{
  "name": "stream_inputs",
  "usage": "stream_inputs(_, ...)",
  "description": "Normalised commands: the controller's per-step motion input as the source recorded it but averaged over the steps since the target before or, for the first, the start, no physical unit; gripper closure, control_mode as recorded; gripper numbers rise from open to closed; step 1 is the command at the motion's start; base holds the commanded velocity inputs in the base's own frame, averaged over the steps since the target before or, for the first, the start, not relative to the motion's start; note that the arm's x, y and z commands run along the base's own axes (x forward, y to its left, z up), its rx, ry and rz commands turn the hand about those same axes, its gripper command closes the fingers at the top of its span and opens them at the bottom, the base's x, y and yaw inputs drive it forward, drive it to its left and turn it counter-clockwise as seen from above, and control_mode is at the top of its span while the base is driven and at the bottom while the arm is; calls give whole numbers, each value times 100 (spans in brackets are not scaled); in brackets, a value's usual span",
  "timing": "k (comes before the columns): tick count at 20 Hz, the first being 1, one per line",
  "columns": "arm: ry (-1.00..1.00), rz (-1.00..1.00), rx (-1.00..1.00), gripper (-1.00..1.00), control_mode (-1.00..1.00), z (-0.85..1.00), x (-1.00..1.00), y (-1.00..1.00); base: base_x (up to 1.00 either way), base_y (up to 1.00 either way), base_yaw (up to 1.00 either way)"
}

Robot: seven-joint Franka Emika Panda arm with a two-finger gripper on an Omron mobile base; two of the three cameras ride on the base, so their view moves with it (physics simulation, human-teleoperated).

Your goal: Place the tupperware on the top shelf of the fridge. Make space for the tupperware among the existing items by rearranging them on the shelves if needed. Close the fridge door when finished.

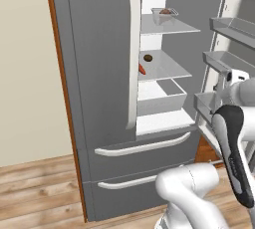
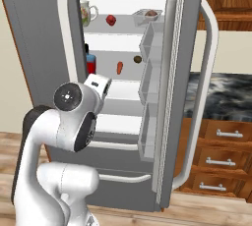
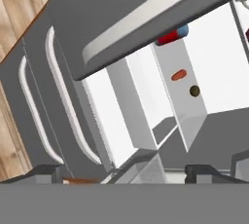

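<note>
Pincer (image 3: 124, 172) spread wide and empty, in front of the fridge's lower shelves; tupperware (image 2: 147, 14) already sits up on the top shelf (image 2: 125, 24), right door open.

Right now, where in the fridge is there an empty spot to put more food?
The top shelf is crowded: mug, red fruit and tupperware line it. The shelf below has bare glass between the red bottle and the carrot, and in front of the brown lump.
</note>
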Motion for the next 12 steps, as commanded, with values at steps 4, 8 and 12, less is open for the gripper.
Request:
stream_inputs(4,-12,-7,8,-100,-100,-3,-66,-84,0,0,0)
stream_inputs(8,-3,0,10,-100,-100,-19,-33,-100,0,0,0)
stream_inputs(12,-2,2,7,-100,-100,-41,-53,-81,0,0,0)
